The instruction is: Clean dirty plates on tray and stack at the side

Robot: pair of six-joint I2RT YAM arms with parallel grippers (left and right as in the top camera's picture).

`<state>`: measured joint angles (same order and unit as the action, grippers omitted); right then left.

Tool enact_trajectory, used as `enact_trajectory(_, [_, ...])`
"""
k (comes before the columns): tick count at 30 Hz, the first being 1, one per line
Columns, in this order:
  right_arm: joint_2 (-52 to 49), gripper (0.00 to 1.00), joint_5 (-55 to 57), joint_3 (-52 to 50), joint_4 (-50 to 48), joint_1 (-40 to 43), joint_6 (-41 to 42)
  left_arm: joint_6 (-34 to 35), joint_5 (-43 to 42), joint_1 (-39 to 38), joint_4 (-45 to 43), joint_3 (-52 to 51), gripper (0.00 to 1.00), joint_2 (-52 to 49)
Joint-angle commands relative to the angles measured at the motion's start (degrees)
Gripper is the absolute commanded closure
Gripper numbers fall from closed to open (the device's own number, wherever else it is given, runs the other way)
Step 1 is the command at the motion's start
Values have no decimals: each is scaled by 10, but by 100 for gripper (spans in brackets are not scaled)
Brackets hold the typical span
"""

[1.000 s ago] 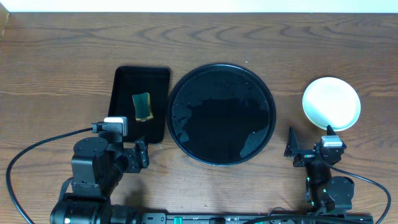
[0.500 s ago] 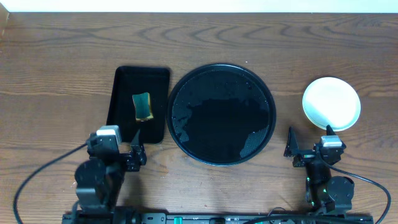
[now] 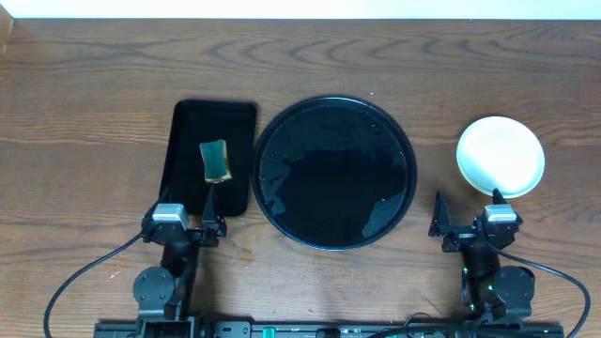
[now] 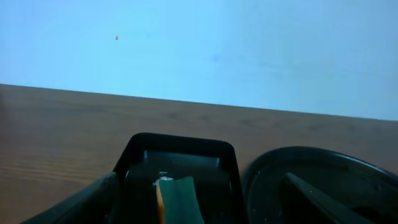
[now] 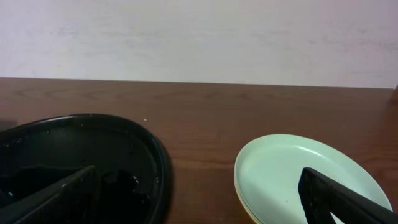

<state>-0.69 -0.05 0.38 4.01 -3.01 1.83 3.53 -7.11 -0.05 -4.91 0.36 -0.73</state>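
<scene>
Black and glossy, the round tray (image 3: 282, 131) is sitting at the middle of the wooden table (image 3: 94, 94), with pale specks showing on its surface. The plates (image 3: 500, 156) are lying stacked to its right, well apart from it. A pale blue-green one is lying on top, and a yellowish edge is showing beneath it in the right wrist view. The rectangular black tray (image 3: 188, 141) is lying just left of the round one and carrying a green-and-yellow sponge (image 3: 216, 161). The left gripper (image 3: 180, 218) is standing at that tray's near edge, jaws spread wide, grasping nothing. The right gripper (image 3: 467, 202) is standing just in front of the plates, jaws likewise released.
</scene>
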Motion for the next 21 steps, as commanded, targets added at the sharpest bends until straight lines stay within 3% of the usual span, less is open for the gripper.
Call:
enact_trajectory(1, [3,1,-2,-1,2,9,-10,-17,3,3,26,-1,19,6])
enact_trajectory(4, [4,1,-2,-1,2,9,-10,-17,1,3,86,-1,19,6])
enact_trajectory(21, [3,1,-2,-1,2,9,-10,-17,1,3,83,-1,19,5])
